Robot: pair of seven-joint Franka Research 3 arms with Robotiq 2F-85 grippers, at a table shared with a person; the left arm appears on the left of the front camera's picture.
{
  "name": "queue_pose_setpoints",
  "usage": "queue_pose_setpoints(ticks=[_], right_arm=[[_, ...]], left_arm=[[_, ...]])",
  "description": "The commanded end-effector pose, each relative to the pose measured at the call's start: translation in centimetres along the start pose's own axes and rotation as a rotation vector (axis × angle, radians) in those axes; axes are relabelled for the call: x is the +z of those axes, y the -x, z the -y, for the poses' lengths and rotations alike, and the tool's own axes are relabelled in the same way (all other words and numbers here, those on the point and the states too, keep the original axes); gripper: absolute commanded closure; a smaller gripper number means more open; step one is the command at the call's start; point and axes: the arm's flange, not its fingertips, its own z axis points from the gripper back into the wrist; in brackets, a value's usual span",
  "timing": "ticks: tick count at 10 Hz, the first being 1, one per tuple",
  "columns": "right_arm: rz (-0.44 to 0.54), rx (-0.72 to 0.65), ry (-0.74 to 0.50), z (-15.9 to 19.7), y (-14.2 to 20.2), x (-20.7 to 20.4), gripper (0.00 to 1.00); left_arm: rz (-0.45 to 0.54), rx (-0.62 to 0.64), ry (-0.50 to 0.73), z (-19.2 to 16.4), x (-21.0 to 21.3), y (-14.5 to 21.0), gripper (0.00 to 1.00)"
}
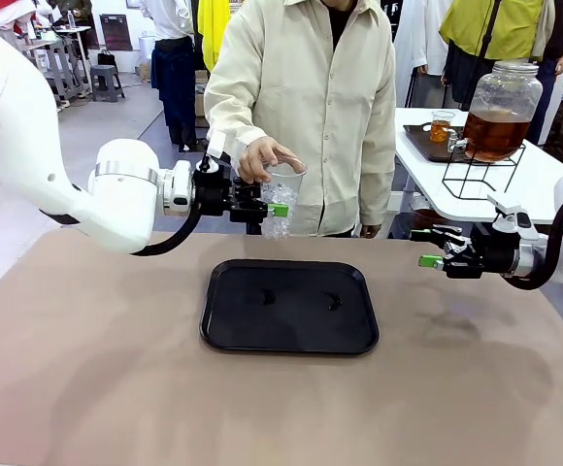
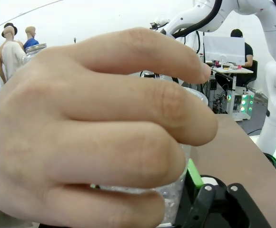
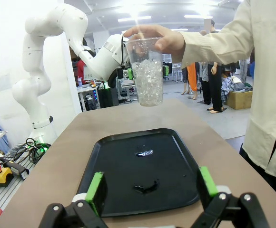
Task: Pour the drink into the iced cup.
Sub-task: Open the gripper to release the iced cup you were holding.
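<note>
The person's hand [image 1: 265,158] holds the iced cup [image 1: 281,199] by its rim above the worktop [image 1: 87,369], between the left jaws [image 1: 270,209]; whether these pinch it I cannot tell. The right jaws [image 3: 150,187] are spread, well apart. The drink [image 1: 495,133] sits in the jar [image 1: 501,109] behind.

Black tray [image 1: 289,306] on tan table [image 1: 87,369], clear iced cup [image 1: 281,199], amber-brown drink [image 1: 495,133], cream sleeve [image 1: 235,92]
</note>
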Motion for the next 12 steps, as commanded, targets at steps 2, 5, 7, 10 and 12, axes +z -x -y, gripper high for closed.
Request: queue_pose_setpoints(ticks=[2, 5, 7, 10, 12], right_arm=[[-0.004, -0.001, -0.002, 0.0, -0.4, -0.2, 0.0], [-0.004, -0.001, -0.002, 0.0, -0.4, -0.2, 0.0], [-0.004, -0.001, -0.002, 0.0, -0.4, -0.2, 0.0], [-0.004, -0.001, -0.002, 0.0, -0.4, -0.2, 0.0], [-0.004, -0.001, -0.002, 0.0, -0.4, -0.2, 0.0]], left_arm=[[0.017, 0.003, -0.033, 0.5, 2.3, -0.2, 0.0], [0.011, 0.016, -0.052, 1.3, 6.3, 0.9, 0.0], [0.002, -0.002, -0.037, 1.8, 10.1, 2.8, 0.0], [0.011, -0.032, 0.007, 2.4, 15.0, 5.2, 0.0], [0.04, -0.012, 0.002, 2.3, 16.9, 6.4, 0.0]])
